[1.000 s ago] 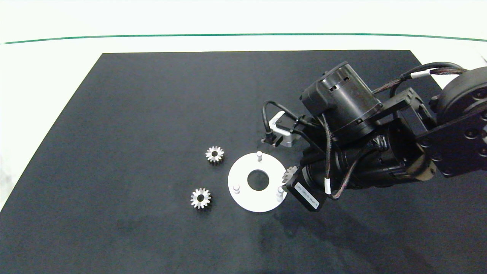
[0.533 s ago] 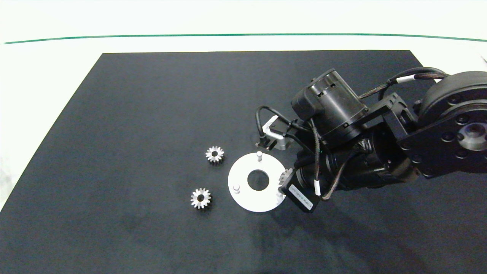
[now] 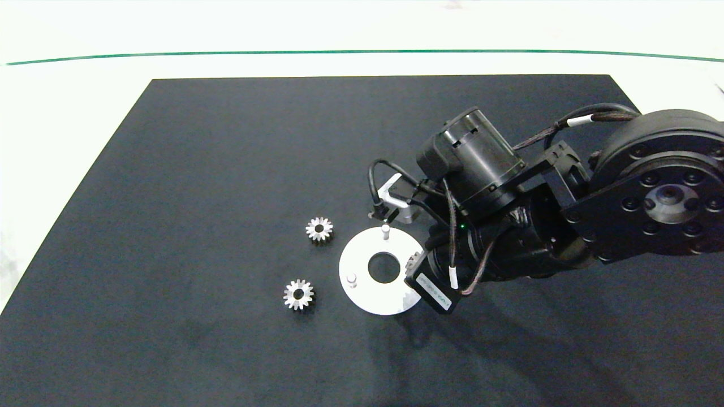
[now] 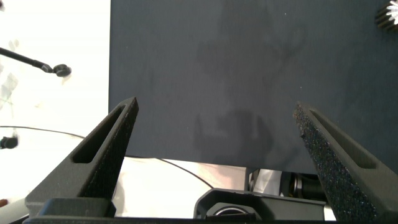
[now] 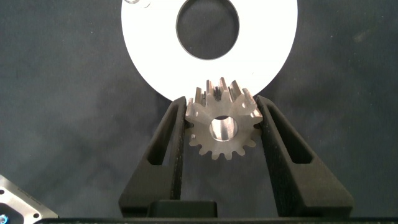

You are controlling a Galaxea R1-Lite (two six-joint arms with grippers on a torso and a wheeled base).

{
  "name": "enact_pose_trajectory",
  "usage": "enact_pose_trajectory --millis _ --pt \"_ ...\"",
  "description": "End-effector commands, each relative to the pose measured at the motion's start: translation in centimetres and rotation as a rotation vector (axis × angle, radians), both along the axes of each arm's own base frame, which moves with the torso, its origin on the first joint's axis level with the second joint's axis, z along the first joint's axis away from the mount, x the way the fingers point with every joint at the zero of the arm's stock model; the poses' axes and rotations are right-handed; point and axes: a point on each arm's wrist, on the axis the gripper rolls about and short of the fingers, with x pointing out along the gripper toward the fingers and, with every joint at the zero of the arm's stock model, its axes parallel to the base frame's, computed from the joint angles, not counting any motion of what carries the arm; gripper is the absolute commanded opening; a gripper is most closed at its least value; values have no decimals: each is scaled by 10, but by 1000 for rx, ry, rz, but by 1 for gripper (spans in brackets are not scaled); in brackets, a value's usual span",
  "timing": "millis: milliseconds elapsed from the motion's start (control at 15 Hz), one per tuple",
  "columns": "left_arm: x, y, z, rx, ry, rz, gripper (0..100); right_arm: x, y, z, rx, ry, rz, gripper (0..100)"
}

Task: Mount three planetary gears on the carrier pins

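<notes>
Right end effector (image 5: 222,134) clamps one planetary gear (image 5: 222,127) over the white disc's (image 3: 362,294) rim; pin beneath hidden. Bore misaligned, gear could jam. Left end effector (image 4: 217,155) open, idle

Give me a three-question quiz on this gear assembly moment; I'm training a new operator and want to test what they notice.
1. True or false: the right tool grips a gear.
2. How many gears lie loose on the black mat?
A. one
B. two
C. three
3. Which arm is absent from the head view?

Key:
1. True; it is held over the edge of the white disc.
2. B; the farther gear and the nearer gear, both left of the disc.
3. The left; its tool is open over bare mat.
</notes>
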Motion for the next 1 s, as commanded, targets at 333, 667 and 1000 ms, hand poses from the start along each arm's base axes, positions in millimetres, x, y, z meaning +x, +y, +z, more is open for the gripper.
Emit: enact_pose_trajectory --millis 333,667,1000 --pt "-1 0 1 3 0 0 100 1 1 -7 -18 19 -2 16" --pt "-1 0 1 3 -1 0 100 3 7 -13 -28 31 2 16" --pt "-1 0 1 3 -1 0 100 5 9 -16 -24 36 -7 16"
